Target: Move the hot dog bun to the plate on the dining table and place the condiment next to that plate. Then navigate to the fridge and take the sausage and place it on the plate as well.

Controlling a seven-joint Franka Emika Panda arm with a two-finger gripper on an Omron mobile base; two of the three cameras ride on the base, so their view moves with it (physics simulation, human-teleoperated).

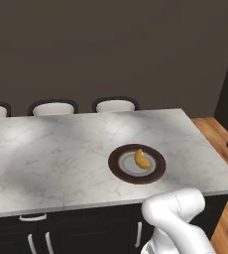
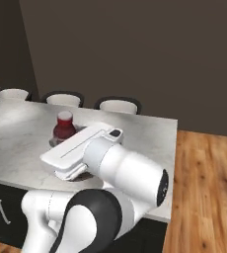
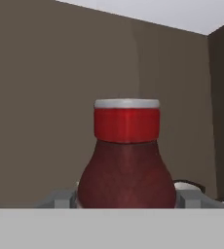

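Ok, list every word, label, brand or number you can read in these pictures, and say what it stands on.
None can be read.
Condiment: the red bottle and its cap show no lettering in the hand view or the right base view.
Plate, hot dog bun, dining table: no text or sign.
Robot arm: plain white casing, no marking legible.

Golden-yellow hot dog bun [image 1: 142, 159] lying curved on the plate [image 1: 120, 170] (dark brown rim, pale centre) on the dining table [image 1: 56, 154]; red-capped condiment [image 3: 126, 160] upright, just beside that plate.
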